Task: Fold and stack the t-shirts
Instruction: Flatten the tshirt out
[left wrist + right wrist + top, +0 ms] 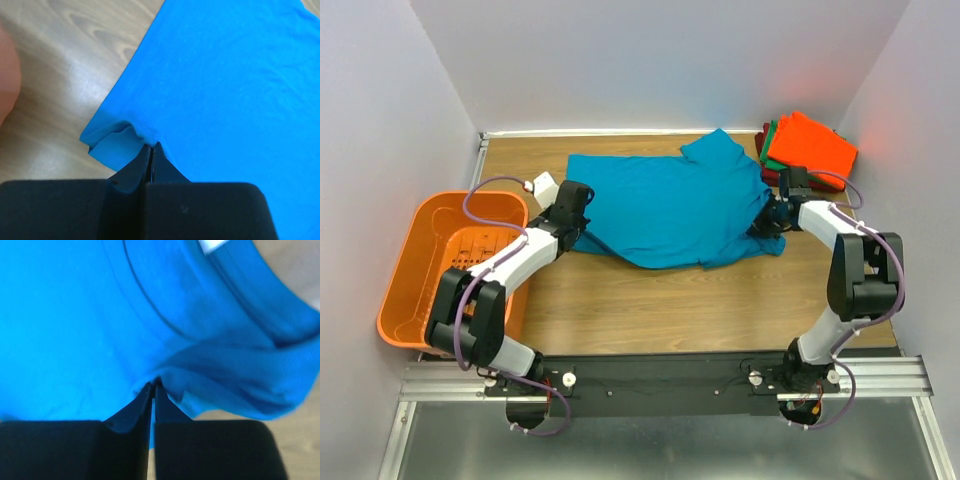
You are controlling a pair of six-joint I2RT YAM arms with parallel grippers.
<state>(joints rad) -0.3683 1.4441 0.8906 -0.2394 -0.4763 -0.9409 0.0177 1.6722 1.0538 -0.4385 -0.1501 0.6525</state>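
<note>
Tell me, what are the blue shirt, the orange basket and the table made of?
The blue shirt looks like soft, matte cloth: it wrinkles and bunches at its edges. The orange basket seems to be hard plastic, smooth, with moulded slots in its floor. The table shows wood grain with a light sheen; whether it is real wood or laminate is hard to tell.

Orange basket (pixel 415 260) sits at the wooden table's (pixel 670 310) left edge, metal rail (pixel 660 378) along the front.
</note>
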